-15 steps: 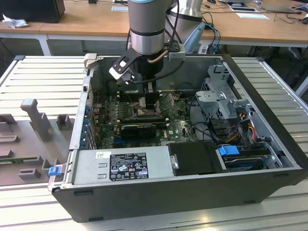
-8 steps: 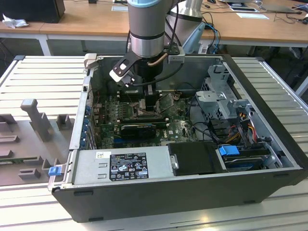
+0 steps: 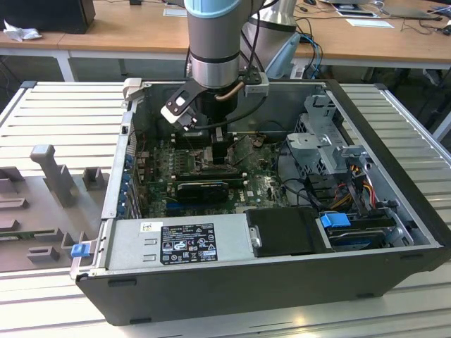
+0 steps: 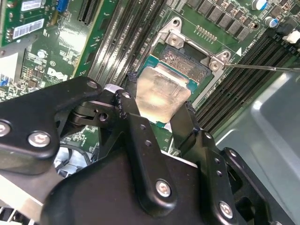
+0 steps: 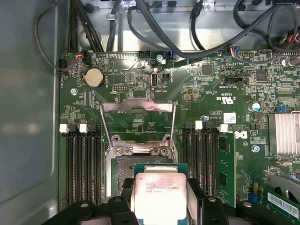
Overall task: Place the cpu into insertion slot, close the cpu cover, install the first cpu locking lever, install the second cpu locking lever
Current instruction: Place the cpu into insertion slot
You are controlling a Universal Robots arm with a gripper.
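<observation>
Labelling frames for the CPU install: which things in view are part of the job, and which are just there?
Job:
- gripper, holding the cpu
- insertion slot
- cpu cover, open

Just there:
- memory slots
- coin battery
- heatsink
- power supply

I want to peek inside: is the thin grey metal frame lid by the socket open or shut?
Open. The thin grey metal cover frame lies flipped back off the dark square socket; green board shows through its window.
</observation>
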